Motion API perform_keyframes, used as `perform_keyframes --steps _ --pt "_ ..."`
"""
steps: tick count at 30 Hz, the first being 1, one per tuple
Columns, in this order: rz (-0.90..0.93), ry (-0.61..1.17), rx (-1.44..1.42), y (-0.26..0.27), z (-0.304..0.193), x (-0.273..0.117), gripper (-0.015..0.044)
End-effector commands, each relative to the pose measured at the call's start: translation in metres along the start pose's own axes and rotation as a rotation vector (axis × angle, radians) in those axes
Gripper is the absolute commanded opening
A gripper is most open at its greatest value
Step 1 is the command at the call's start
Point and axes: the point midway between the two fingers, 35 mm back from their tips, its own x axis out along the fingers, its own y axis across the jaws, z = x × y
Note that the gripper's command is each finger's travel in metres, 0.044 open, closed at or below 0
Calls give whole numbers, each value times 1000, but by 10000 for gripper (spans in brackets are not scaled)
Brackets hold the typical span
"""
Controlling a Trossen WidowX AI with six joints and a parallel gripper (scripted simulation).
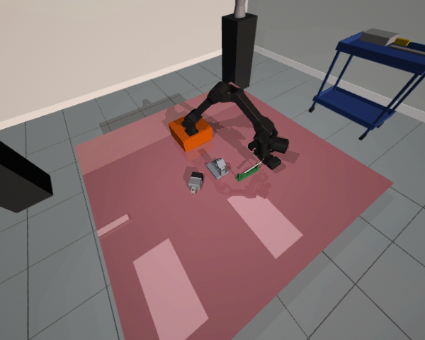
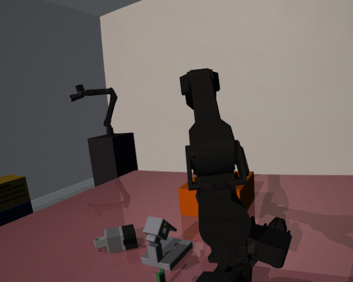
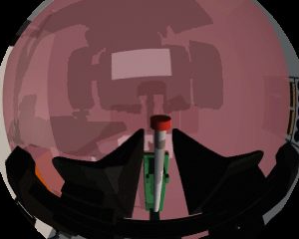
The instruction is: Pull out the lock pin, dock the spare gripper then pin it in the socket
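Pin (image 1: 252,168) (image 3: 159,164) shows a slim, pale grey shaft with a red cap.

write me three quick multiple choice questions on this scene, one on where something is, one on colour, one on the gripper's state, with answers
1. Where is the lock pin?
a) in the socket
b) on the green rack
c) on the orange block

2. What colour is the pin's head?
a) red
b) yellow
c) blue

3. How are the gripper's fingers?
a) shut on the pin
b) shut on the spare gripper
c) open, holding nothing

1 b: the lock pin lies along the green rack.
2 a: its head shows red.
3 c: gaps show on both sides between the gripper and pin.
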Motion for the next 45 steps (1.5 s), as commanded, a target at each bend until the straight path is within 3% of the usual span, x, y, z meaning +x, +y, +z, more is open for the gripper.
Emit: perform_keyframes --steps 1,33,38,43,45 --pt "0 0 0 0 0 0 200" --pt "29 15 3 9 11 -76 200" --pt "30 16 3 10 9 -68 331" --pt "3 57 -1 1 -25 -113 200" --pt "-5 72 -2 0 -37 -129 180"
